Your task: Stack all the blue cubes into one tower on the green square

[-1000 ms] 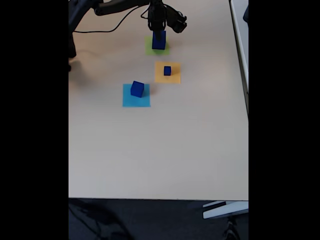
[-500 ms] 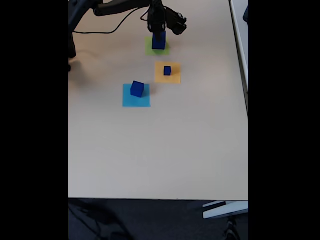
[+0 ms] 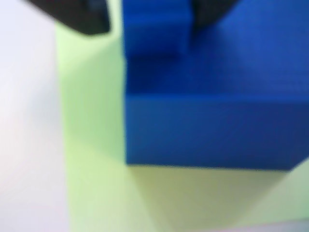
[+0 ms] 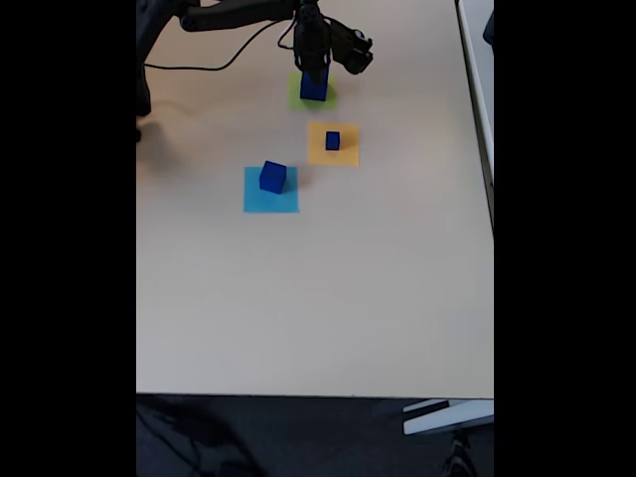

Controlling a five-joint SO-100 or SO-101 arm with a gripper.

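The large blue cube [image 4: 314, 87] [image 3: 212, 125] stands on the green square [image 4: 298, 94] [image 3: 91, 145] at the far end of the table. My gripper [image 4: 314, 68] comes down on it from above, and its black fingers [image 3: 77, 17] flank the cube's top in the blurred wrist view, closing on the cube. In the fixed view a medium blue cube [image 4: 272, 177] sits on a light blue paper square [image 4: 256, 199]. A small blue cube [image 4: 332, 140] sits on an orange-yellow square [image 4: 343, 154].
The beige table [image 4: 318, 298] stretches toward the camera below the squares. The arm's base and a black cable [image 4: 214, 62] lie at the far left. The table's right edge [image 4: 492, 219] borders a white surface.
The gripper and the large cube have moved slightly across the green square, and the arm has shifted a little. The other two cubes have not moved.
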